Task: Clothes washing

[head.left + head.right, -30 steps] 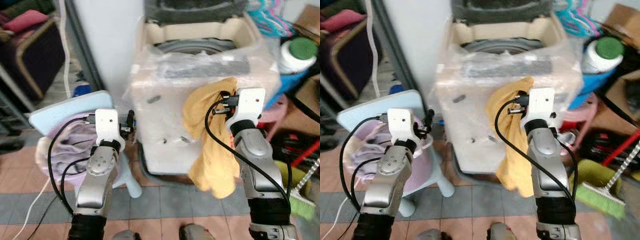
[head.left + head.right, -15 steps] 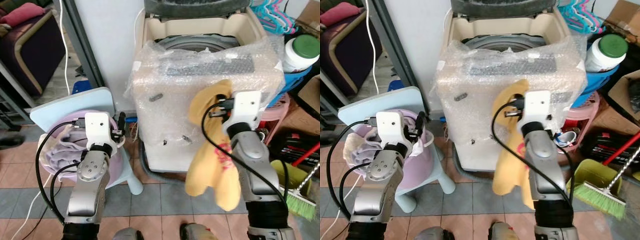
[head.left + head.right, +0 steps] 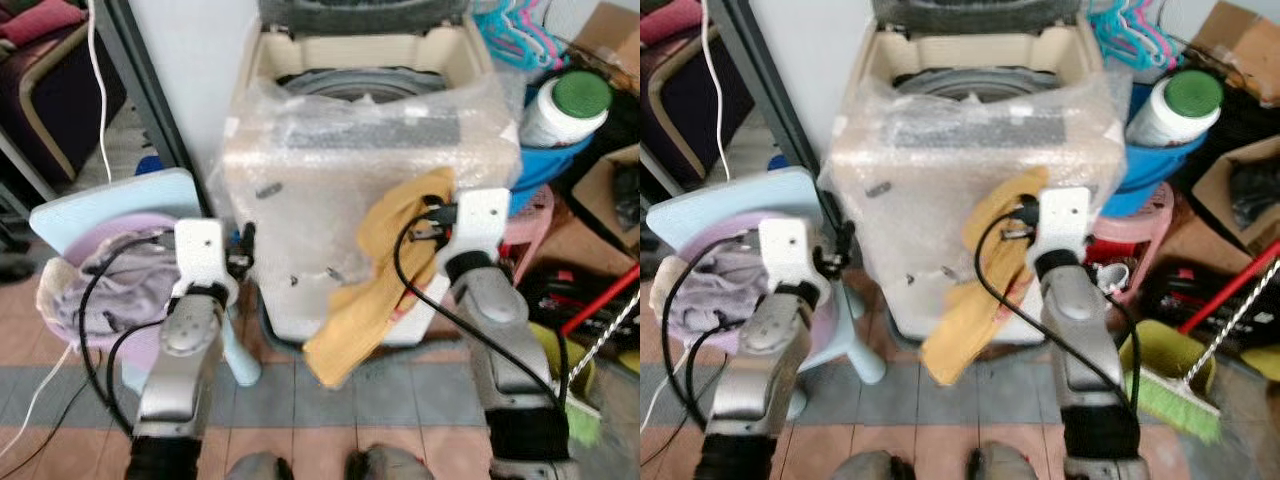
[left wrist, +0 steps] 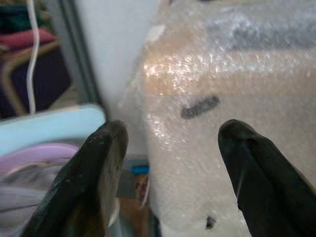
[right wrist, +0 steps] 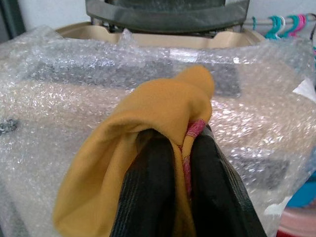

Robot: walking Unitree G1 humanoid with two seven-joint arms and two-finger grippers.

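The right gripper (image 5: 180,148) is clamped on a yellow garment (image 3: 385,270), its two black fingers (image 5: 217,197) pressed together with a bunch of the cloth, including a strip of red trim, pinched between them. The garment hangs from the grip, draping down and toward the robot's left against the front of the washing machine (image 3: 340,200). The machine is a top loader wrapped in bubble wrap (image 5: 64,98), with its lid raised and the drum opening (image 3: 345,85) exposed at the top.

The left gripper (image 4: 170,143) is held beside the machine's front left corner with its fingers (image 4: 96,173) spread wide apart and nothing between them. Just beside that arm, a pink basin (image 3: 100,235) holding pale laundry (image 3: 125,285) rests on a light blue stool (image 3: 100,200).

To the robot's right stand a white bottle with a green cap (image 3: 560,105) and a green broom (image 3: 1170,395).
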